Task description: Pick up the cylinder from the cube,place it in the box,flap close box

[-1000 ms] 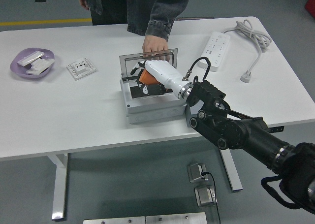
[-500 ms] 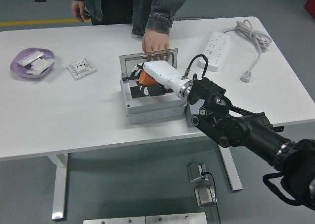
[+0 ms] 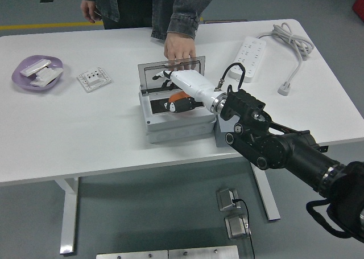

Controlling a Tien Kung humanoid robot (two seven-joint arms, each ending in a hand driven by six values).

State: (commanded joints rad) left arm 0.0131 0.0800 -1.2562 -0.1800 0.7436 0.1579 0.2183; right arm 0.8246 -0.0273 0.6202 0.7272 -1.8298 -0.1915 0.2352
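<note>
The grey box (image 3: 170, 128) stands at the table's middle with its clear lid (image 3: 149, 77) upright at the back. My right hand (image 3: 187, 83), with a white forearm shell, reaches into the box from the right. The orange cylinder (image 3: 181, 96) is inside the box, just under the hand. The hand has opened and let go of it. A grey cube (image 3: 218, 137) stands against the box's right side, mostly hidden by my arm. A person's hand (image 3: 177, 48) rests on the lid's top edge. My left arm is out of view.
A purple dish (image 3: 23, 77) with white pieces sits at the far left, with a white socket plate (image 3: 94, 78) beside it. A white power strip (image 3: 250, 50) with its cable lies at the back right. The person stands at the far edge.
My right hand has turned and shifted a little right inside the box. The orange cylinder has moved right and lower with it. The person's hand stays on the lid.
</note>
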